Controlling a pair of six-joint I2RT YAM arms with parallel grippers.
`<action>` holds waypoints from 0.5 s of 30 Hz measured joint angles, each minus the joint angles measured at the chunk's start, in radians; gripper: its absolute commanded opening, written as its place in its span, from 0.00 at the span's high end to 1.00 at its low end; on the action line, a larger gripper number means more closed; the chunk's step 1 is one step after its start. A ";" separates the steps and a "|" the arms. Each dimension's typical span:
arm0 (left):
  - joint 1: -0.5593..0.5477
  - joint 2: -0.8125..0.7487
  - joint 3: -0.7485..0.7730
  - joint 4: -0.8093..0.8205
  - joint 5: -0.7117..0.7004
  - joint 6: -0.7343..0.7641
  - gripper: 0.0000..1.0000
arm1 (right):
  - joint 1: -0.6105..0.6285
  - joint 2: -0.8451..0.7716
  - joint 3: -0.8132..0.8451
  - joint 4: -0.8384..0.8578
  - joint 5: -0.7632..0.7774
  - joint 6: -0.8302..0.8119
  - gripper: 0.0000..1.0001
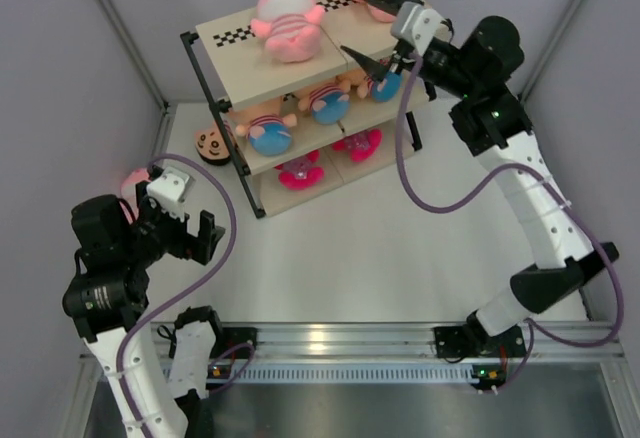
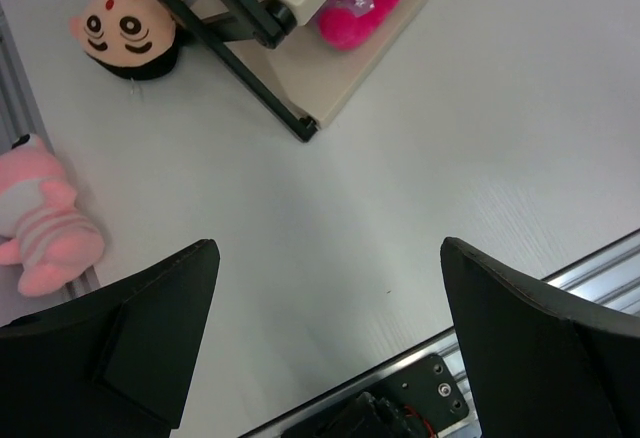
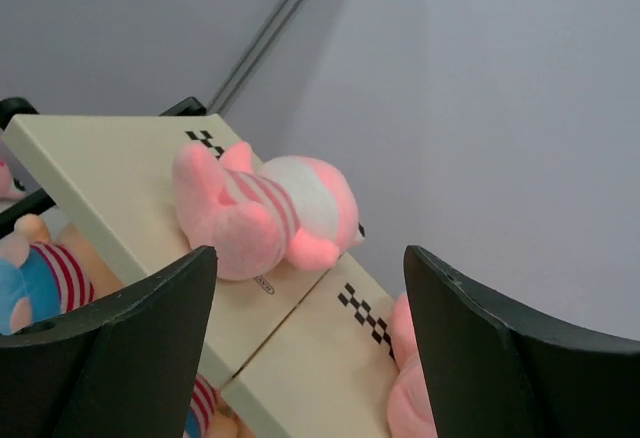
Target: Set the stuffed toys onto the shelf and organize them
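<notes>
White table [image 1: 350, 248], boy doll [image 1: 211, 144] half behind shelf [image 1: 250, 68]; left gripper [image 2: 328, 248], right gripper [image 3: 308, 253] agape, empty.

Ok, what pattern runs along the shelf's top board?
Black-and-white checkered strip across the top board; clearest in the right wrist view.

Pale grey walls [image 1: 60, 58] close in on three sides (faintly lilac in this light), plain panels meeting at slim metal corner strips [image 1: 126, 38]. The table [image 1: 400, 258] is matte white, evenly lit, with only soft shadows. Along its near edge runs a silver rail [image 1: 300, 334], catching a bright glare at its middle.
</notes>
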State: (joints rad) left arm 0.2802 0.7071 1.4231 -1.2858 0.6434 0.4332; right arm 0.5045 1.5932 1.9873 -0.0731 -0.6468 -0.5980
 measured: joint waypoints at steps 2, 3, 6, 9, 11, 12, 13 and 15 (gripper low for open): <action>0.000 0.000 -0.037 0.014 -0.039 -0.011 0.02 | -0.017 -0.098 -0.095 0.042 0.067 0.079 0.25; 0.000 0.000 -0.054 0.019 -0.058 -0.015 0.02 | -0.032 -0.149 -0.141 0.055 0.103 0.114 0.25; 0.000 0.000 -0.094 0.039 -0.102 -0.025 0.03 | -0.100 -0.306 -0.307 0.114 0.191 0.205 0.25; 0.000 0.001 -0.116 0.060 -0.124 -0.040 0.03 | -0.128 -0.383 -0.406 0.149 0.219 0.295 0.25; 0.000 0.003 -0.120 0.071 -0.132 -0.048 0.03 | -0.128 -0.373 -0.412 0.177 0.212 0.381 0.25; 0.001 0.005 -0.121 0.075 -0.136 -0.053 0.03 | -0.127 -0.357 -0.406 0.198 0.208 0.437 0.24; 0.002 0.006 -0.121 0.079 -0.137 -0.059 0.03 | -0.124 -0.327 -0.389 0.214 0.207 0.503 0.24; 0.002 0.007 -0.121 0.082 -0.141 -0.069 0.03 | -0.113 -0.253 -0.339 0.245 0.216 0.604 0.24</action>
State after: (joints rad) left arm 0.2825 0.7143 1.3025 -1.2034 0.5026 0.3641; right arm 0.3912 1.3407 1.6485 0.1722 -0.4309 0.0059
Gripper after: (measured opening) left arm 0.970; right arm 0.755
